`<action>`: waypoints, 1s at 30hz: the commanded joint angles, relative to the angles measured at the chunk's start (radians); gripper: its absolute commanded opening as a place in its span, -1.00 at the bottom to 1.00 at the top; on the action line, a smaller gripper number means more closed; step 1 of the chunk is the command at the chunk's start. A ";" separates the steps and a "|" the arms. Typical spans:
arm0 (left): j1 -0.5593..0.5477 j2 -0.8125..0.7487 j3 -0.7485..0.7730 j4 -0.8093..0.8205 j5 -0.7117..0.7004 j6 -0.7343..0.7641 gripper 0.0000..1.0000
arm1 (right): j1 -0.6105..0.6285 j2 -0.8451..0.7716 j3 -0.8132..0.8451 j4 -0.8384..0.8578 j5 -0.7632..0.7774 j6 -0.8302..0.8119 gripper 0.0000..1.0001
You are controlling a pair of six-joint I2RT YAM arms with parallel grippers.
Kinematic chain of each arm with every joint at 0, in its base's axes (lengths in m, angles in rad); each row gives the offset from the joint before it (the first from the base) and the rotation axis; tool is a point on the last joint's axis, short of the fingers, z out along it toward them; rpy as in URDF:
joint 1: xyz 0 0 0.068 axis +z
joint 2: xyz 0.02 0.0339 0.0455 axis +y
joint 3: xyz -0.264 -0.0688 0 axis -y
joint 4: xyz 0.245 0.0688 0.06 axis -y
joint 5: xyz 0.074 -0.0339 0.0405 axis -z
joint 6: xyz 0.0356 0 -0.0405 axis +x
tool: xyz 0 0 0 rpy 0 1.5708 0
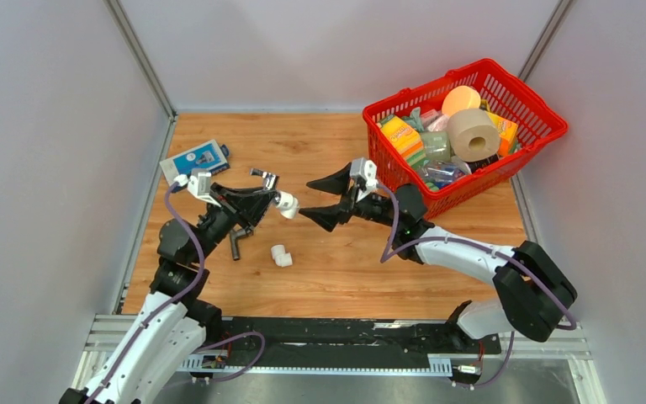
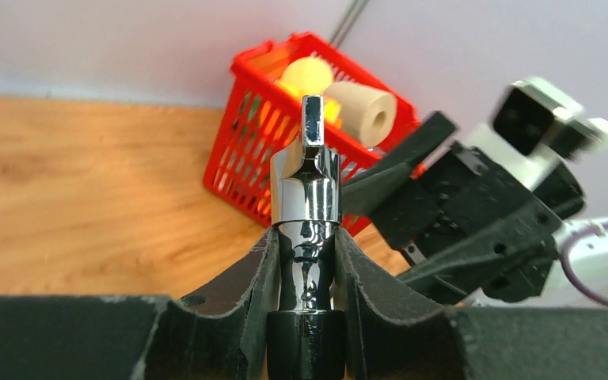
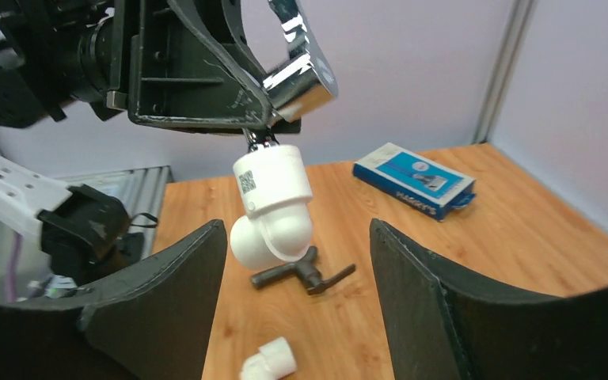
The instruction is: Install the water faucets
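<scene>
My left gripper is shut on the shiny chrome faucet and holds it above the table. A white elbow fitting sits on the faucet's lower end. My right gripper is open. Its fingers point at that elbow without touching it. The dark grey L-shaped faucet lies on the table under the left arm; it also shows in the right wrist view. A second white elbow lies loose on the table.
A red basket full of household items stands at the back right. A blue box lies at the back left. Grey walls close in the table on three sides.
</scene>
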 commanded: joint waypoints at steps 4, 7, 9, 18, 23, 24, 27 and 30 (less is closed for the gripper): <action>0.004 0.059 0.069 -0.159 -0.142 -0.225 -1.00 | 0.074 -0.007 -0.040 0.060 0.097 -0.493 0.43; 0.004 0.074 0.071 -0.171 -0.145 -0.258 -1.00 | 0.114 0.003 -0.044 0.066 0.121 -0.639 0.44; 0.006 0.082 0.079 -0.196 -0.146 -0.275 -1.00 | 0.140 0.004 -0.046 0.061 0.140 -0.722 0.44; 0.004 0.095 0.099 -0.196 -0.105 -0.348 -1.00 | 0.287 0.000 -0.129 0.081 0.362 -1.003 0.43; 0.004 0.091 0.135 -0.234 -0.125 -0.330 -1.00 | 0.307 0.021 -0.119 0.084 0.384 -1.066 0.42; 0.004 0.085 0.138 -0.239 -0.129 -0.333 -1.00 | 0.310 0.030 -0.119 0.093 0.394 -1.087 0.42; 0.006 0.077 0.134 -0.231 -0.133 -0.351 -1.00 | 0.322 0.073 -0.122 0.152 0.445 -1.132 0.43; 0.004 0.080 0.128 -0.216 -0.133 -0.367 -1.00 | 0.336 0.114 -0.127 0.211 0.473 -1.161 0.44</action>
